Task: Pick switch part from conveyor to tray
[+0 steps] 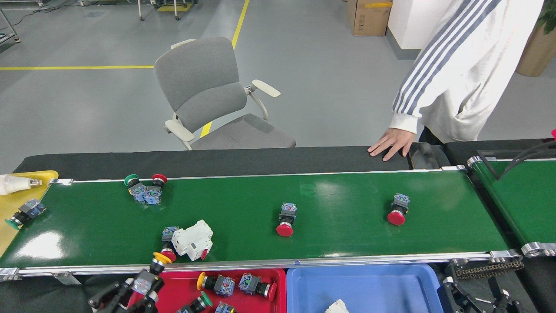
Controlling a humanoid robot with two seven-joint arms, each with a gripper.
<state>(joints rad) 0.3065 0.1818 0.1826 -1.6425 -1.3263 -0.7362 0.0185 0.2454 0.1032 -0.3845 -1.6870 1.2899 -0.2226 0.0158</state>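
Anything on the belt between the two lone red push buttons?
No. In the head view, bare green belt separates the middle button from the right one.

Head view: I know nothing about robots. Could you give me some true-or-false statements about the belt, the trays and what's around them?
1. A person's hand rests on the black strip behind the conveyor. True.
2. The blue tray is full of push-button switches. False: only one white part shows in it, at the picture's bottom edge.
3. The white breaker lies on the conveyor beside a red-capped switch. True.
4. Someone sits in the grey chair. False: it is empty.
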